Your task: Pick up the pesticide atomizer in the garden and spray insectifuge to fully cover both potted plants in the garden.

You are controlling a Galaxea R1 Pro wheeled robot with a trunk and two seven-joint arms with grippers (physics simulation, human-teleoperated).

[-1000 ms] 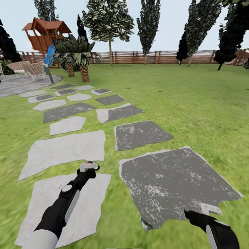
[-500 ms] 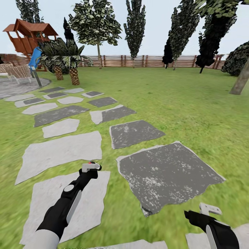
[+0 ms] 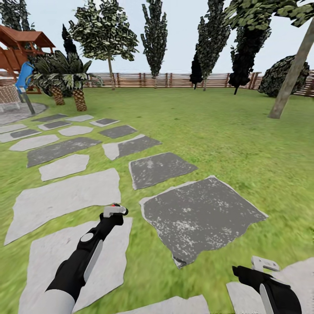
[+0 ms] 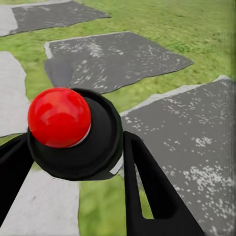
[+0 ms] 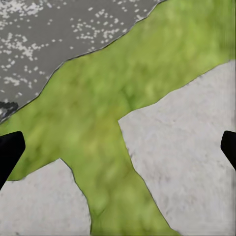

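Two arms reach low over the garden (image 3: 226,131), a blotchy green lawn crossed by irregular flat paving slabs, some pale grey (image 3: 65,198), some dark and white-flecked (image 3: 198,218).

Left gripper (image 3: 114,212): the fingers (image 4: 147,187) are clamped on either side of the pesticide atomizer (image 4: 83,157). What shows of it is a matte black rounded top with a glossy red ball (image 4: 59,117); its body is hidden below.

Right gripper (image 3: 264,264): the fingers (image 5: 9,147) are spread wide, just the tips in frame, with grass and pale stone between them.

Far side: a brown slatted fence (image 3: 174,80), tall ragged dark trees, and a bare leaning trunk (image 3: 290,74). Left: squat palms (image 3: 78,93) with scaly trunks, and a wooden playhouse (image 3: 17,43) with a blue slide (image 3: 24,76), cut off by the frame edge.

Near grass is blurred.
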